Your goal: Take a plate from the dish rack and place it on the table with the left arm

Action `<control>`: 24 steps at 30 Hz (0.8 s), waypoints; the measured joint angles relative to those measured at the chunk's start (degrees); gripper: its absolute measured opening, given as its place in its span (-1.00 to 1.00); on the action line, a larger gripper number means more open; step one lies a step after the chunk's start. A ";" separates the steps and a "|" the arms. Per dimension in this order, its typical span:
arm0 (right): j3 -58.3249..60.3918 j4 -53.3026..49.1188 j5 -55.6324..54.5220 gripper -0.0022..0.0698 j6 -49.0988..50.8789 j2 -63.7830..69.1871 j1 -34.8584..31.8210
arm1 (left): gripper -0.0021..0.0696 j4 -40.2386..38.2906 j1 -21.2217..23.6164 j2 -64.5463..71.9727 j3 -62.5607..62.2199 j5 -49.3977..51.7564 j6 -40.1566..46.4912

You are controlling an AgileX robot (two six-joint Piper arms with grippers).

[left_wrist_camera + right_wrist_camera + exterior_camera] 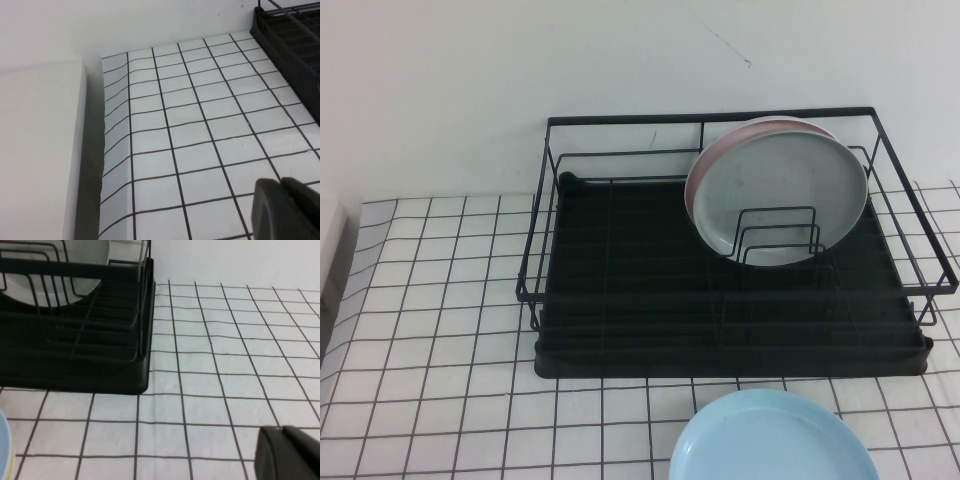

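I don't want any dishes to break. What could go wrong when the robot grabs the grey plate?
The grey plate leans right against the pink plate in the rack, so pulling one may drag both. The wire dividers could snag its rim. The blue plate lies on the table in front, so setting down there could knock it.

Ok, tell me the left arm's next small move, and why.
Probably swing the shut left gripper from the bare table left of the dish rack toward the grey plate, opening on the way: the plate stands upright in the dividers, untouched. The right gripper hangs well above the table right of the rack.
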 joint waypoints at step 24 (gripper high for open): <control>0.00 0.00 0.00 -0.94 0.00 0.00 0.00 | -0.95 -44.98 0.00 0.00 0.19 -8.69 0.66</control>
